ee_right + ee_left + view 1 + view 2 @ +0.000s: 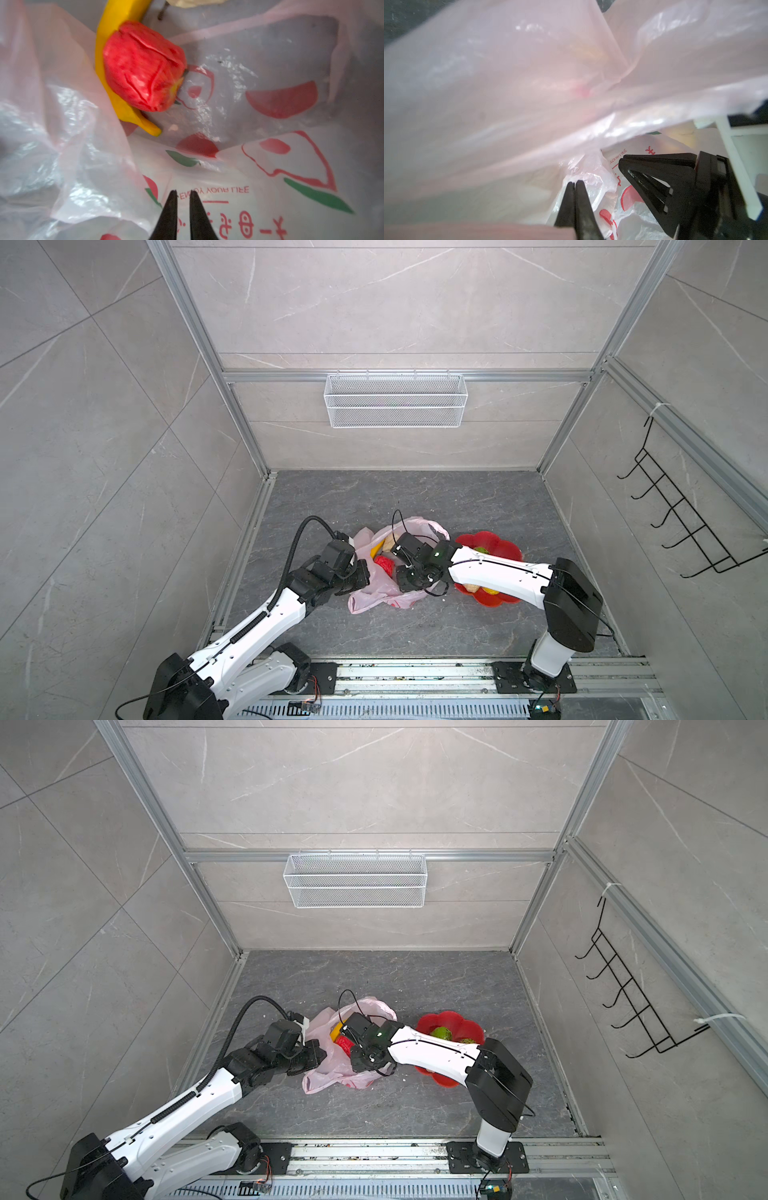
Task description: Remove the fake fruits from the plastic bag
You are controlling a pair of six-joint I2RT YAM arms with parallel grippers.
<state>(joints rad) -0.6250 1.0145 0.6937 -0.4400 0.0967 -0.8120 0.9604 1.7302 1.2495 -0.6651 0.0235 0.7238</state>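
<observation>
Tabletop (415, 497) of dark grey marbled pattern is seen in both top views, and near its middle the thin translucent pale-pink plastic bag (370, 597) with red prints is spread open. Just beside it, under the right arm, the glossy red flower-shaped dish (498, 543) is set, with a green fake fruit (440, 1032) and other pieces lying in it. Inside the bag a long yellow plastic banana (116, 20) is leaned on by a lumpy red fake fruit (143, 74). A fold of bag film is pinched by the left gripper (574, 184), its fingers pressed together. The right gripper (182, 192) is held over the printed film, fingers narrowly apart, nothing caught between them.
</observation>
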